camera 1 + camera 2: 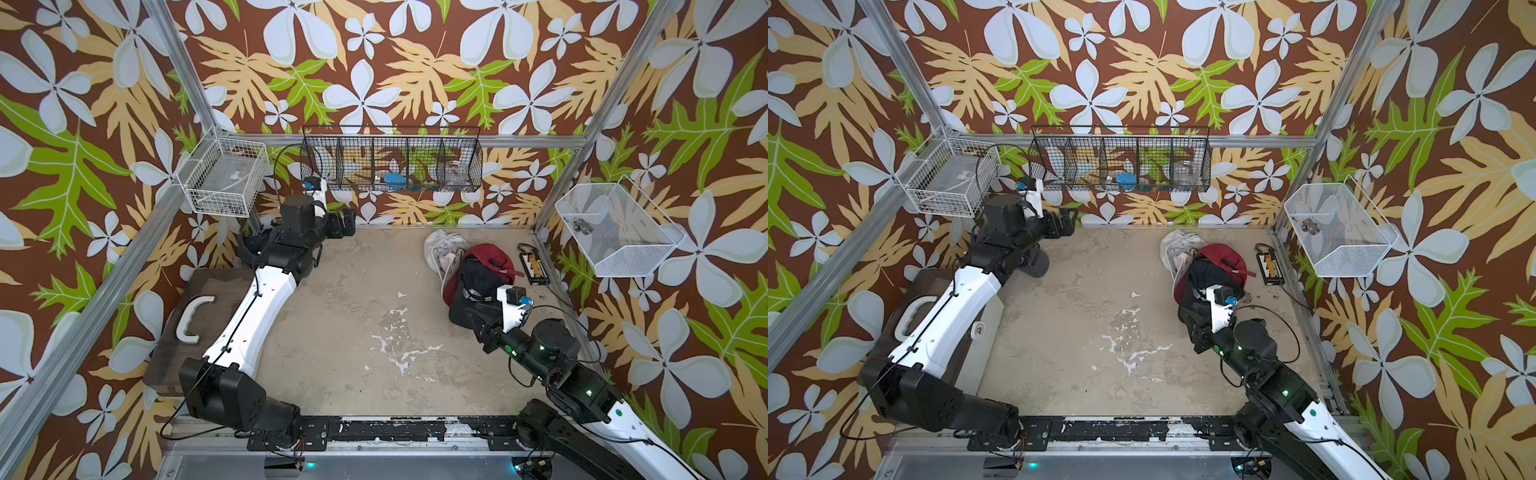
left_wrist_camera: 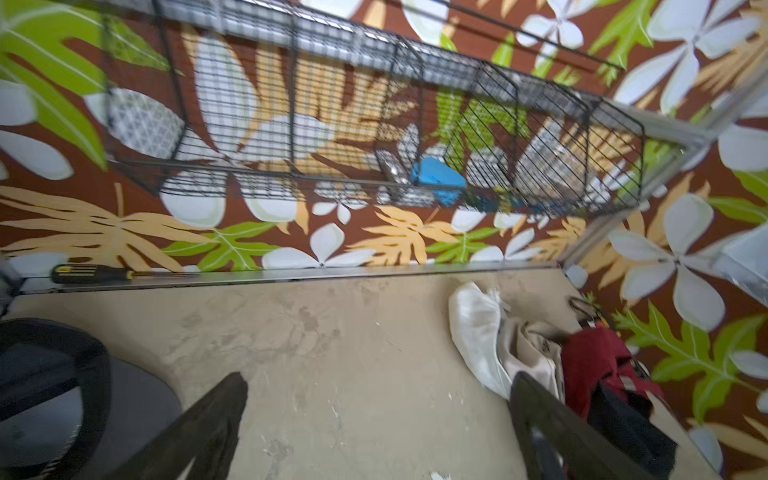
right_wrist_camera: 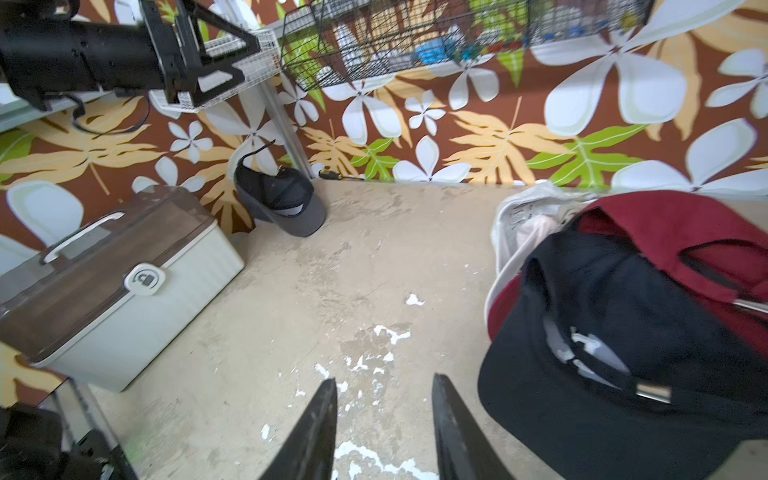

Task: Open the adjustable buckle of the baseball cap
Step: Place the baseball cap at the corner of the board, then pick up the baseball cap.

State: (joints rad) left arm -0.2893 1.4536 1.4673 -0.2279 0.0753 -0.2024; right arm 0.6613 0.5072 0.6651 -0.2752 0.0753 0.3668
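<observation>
Three baseball caps lie piled at the right: a white cap (image 1: 440, 245), a red cap (image 1: 490, 253) and a black cap (image 1: 478, 274) in front. The right wrist view shows a metal buckle (image 3: 652, 392) on the black cap's strap. A second metal buckle (image 3: 748, 305) sits on the red cap (image 3: 673, 224). My right gripper (image 3: 384, 390) hovers over bare floor just beside the black cap's brim, jaws apart and empty. A dark grey cap (image 3: 282, 203) rests in the far left corner, its strap sticking up. My left gripper (image 2: 380, 399) is wide open and empty above the floor near it.
A lidded box (image 1: 195, 316) with a white handle stands at the left. A black wire basket (image 1: 390, 162) and two white wire baskets (image 1: 224, 174) (image 1: 615, 228) hang on the walls. A screwdriver (image 2: 91, 272) lies along the back rail. A connector board (image 1: 534, 264) lies right of the pile.
</observation>
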